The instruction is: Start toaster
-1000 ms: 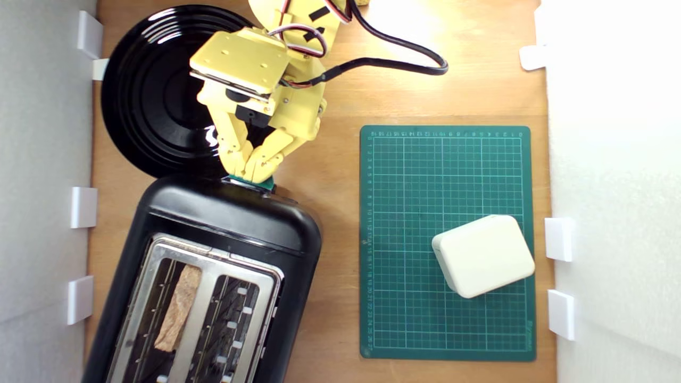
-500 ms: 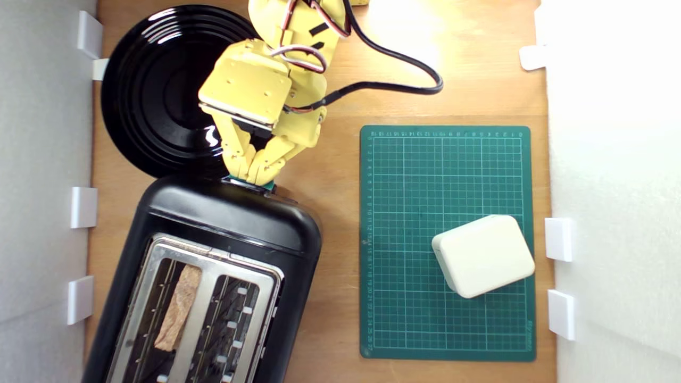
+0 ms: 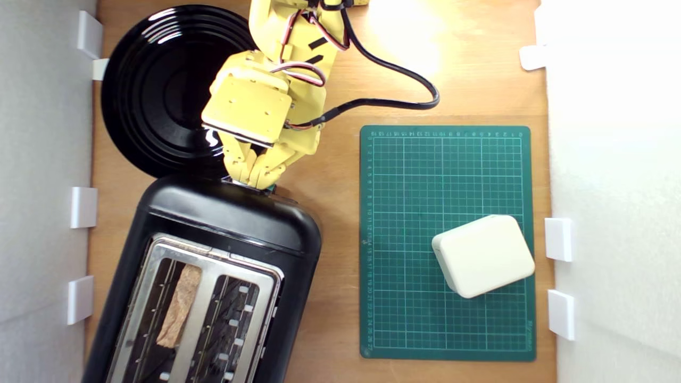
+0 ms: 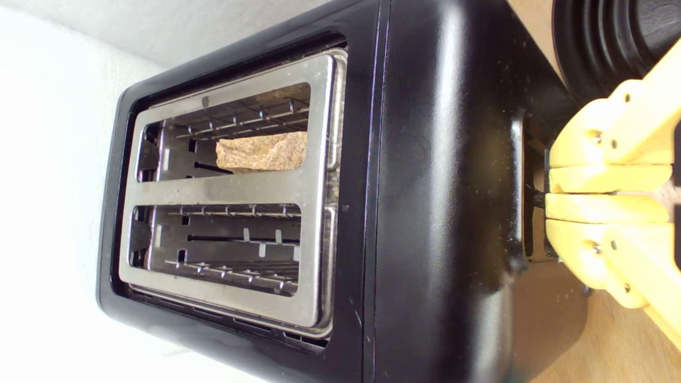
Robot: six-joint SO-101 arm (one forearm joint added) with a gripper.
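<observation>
The glossy black toaster (image 3: 229, 218) lies at the lower left of the exterior view, its silver top plate (image 3: 207, 260) showing two slots. A brown slice of bread (image 3: 178, 306) sits low in the slot nearer the exterior view's left. My yellow gripper (image 3: 254, 178) is shut, its fingertips pressed together against the toaster's end face over the teal lever (image 3: 272, 188), of which only a sliver shows. In the wrist view the toaster (image 4: 441, 186) fills the frame with the bread (image 4: 266, 151) in one slot. There the gripper (image 4: 550, 194) sits shut at the lever slot and hides the lever.
A round black plate (image 3: 154, 90) lies just behind the toaster, under my arm. A green cutting mat (image 3: 447, 175) on the exterior view's right carries a cream box (image 3: 484, 255). A black cable (image 3: 393, 69) loops over the wooden table. White walls with clips flank both sides.
My wrist has swung down and closer to the toaster's end, and the fingertips now cover more of the teal lever. The bread sits slightly lower in its slot.
</observation>
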